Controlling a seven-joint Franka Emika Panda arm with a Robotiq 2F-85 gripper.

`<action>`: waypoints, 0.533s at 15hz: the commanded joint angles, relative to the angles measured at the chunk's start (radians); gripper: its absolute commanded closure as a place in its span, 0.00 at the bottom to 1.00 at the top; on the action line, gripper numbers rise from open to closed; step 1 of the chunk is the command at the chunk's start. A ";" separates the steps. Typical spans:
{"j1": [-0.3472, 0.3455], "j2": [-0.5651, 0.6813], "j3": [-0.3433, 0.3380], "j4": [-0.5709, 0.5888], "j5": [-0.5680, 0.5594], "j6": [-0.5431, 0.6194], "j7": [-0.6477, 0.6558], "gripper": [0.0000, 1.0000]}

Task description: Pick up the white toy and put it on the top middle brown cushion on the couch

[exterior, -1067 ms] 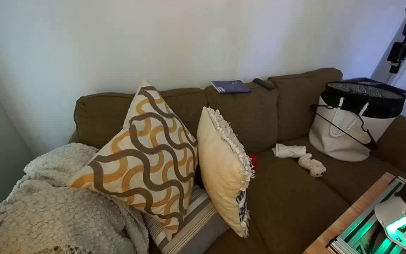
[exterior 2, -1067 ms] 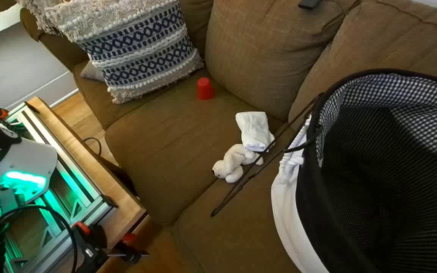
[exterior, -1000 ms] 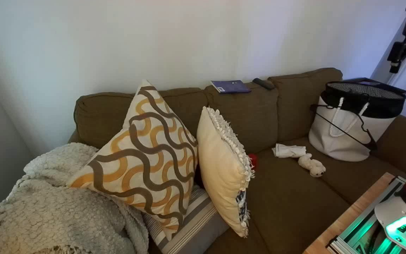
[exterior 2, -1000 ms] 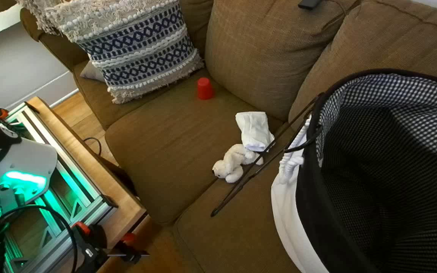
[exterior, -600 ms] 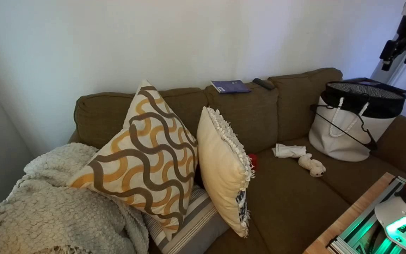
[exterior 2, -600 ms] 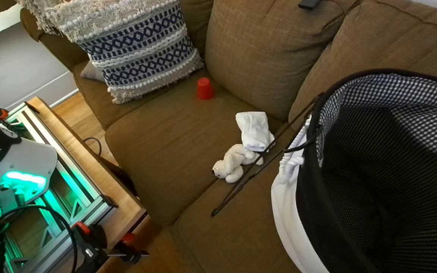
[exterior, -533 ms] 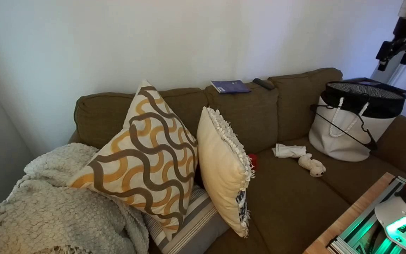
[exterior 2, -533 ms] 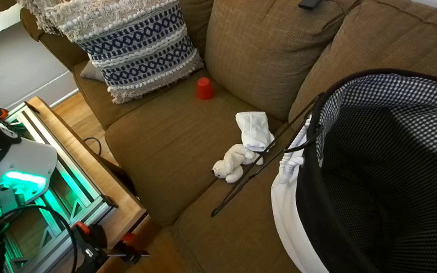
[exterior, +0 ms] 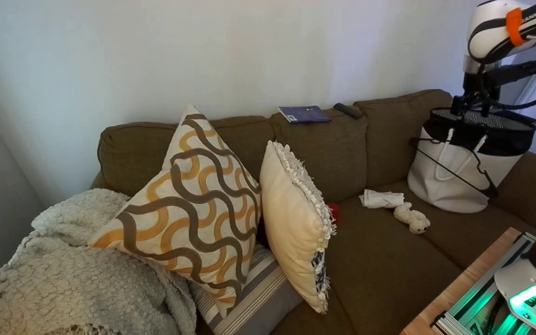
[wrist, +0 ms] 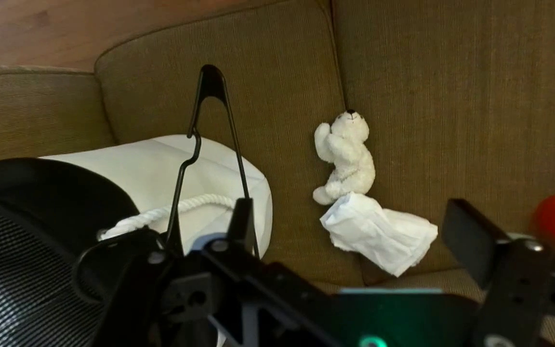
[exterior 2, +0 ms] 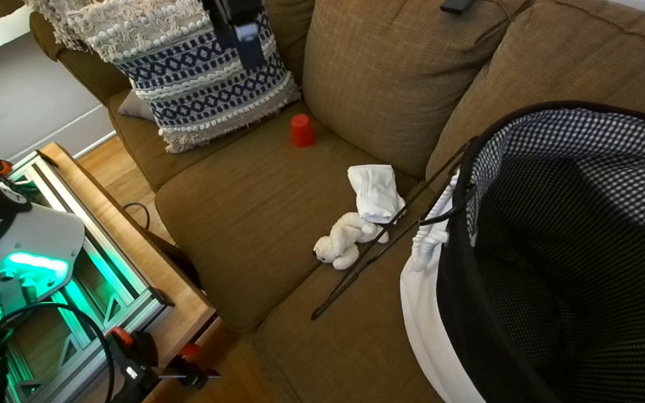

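The white toy (exterior: 412,219), a small cream bear, lies on the seat of the couch (exterior: 384,270) in both exterior views (exterior 2: 340,242). In the wrist view the toy (wrist: 352,159) lies below my gripper (wrist: 352,215), in front of the gap. The gripper is open, its fingers (wrist: 470,241) wide apart with nothing between them. In an exterior view the gripper (exterior: 471,113) hangs high, in line with the basket's rim; only part of it shows at the top of an exterior view (exterior 2: 241,47). The top middle brown cushion (exterior: 328,153) stands upright behind the seat.
A white cloth (wrist: 381,233) touches the toy. A tall basket (exterior: 454,186) with a black hanger (exterior 2: 356,268) stands beside the toy. A red cup (exterior 2: 302,131) and a fringed pillow (exterior: 291,223) are farther along. A book (exterior: 304,114) and remote (exterior: 348,110) lie on the cushion top.
The arm has moved inward and down from the upper right in an exterior view. The gripper has come into view at the top of an exterior view. The toy has not moved.
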 commanded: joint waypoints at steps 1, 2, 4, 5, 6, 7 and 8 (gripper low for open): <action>0.016 0.042 -0.013 0.016 -0.002 -0.002 0.001 0.00; 0.018 0.057 -0.013 0.023 -0.001 -0.002 0.001 0.00; 0.018 0.042 -0.012 0.024 -0.002 -0.002 0.001 0.00; 0.018 0.029 -0.012 0.023 -0.002 -0.003 0.001 0.00; 0.017 0.020 -0.012 0.023 -0.002 -0.003 0.001 0.00; 0.017 0.015 -0.012 0.022 -0.002 -0.003 0.001 0.00; 0.017 0.012 -0.011 0.021 -0.002 -0.003 0.001 0.00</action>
